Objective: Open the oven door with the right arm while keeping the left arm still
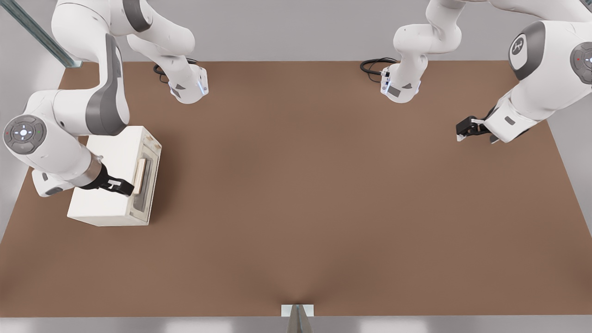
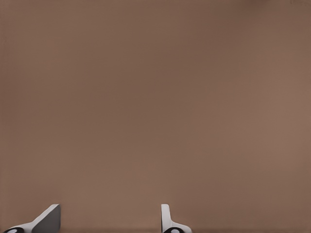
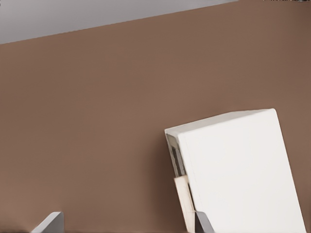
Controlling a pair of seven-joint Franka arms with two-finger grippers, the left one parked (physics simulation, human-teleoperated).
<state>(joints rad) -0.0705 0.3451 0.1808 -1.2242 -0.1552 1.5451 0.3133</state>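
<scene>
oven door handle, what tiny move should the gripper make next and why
Probably ease the gripper a little further over the handle, then close. Its fingers stand open above the oven's top edge, near the handle's lower end, and the handle does not yet look seated between them. The oven door appears shut.

- The claw (image 1: 124,187) is seen spread over the oven (image 1: 111,185), beside the handle (image 1: 140,175) of the oven door (image 1: 149,178).
- Bare table (image 1: 323,194) is left toward the front view's right of the door.
</scene>
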